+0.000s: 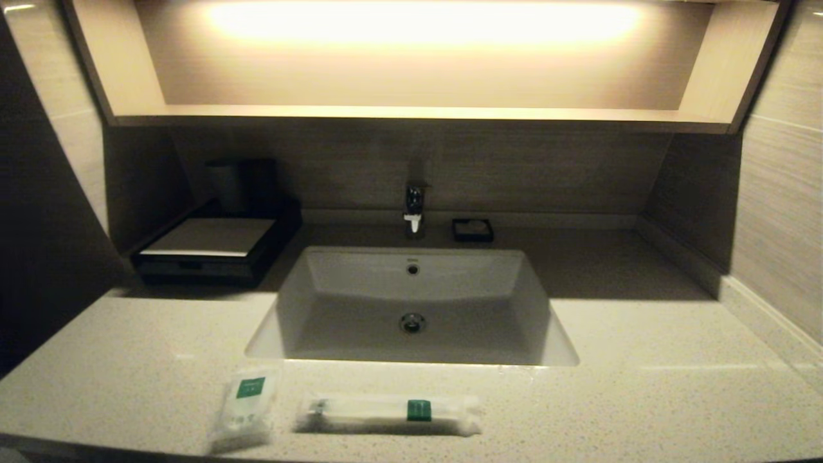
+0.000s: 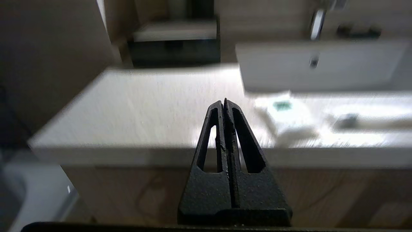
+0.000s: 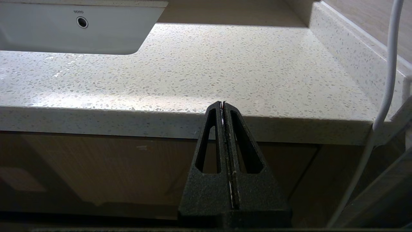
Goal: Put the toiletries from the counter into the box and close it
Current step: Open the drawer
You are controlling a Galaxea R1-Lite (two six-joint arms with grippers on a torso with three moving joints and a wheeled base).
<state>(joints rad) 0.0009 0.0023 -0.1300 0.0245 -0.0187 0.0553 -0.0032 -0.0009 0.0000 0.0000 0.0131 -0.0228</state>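
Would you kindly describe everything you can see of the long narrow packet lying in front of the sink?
The long narrow whitish clear-plastic packet lies flat on the pale beige speckled stone counter, near its front edge, lengthwise along that edge, in front of the white rectangular sunken sink. A small green square label sits right of its middle, and something dark shows inside at its left end. Its plastic looks crinkled. To its left, apart from it, lies the small squarish whitish plastic pouch. Neither tool touches it.
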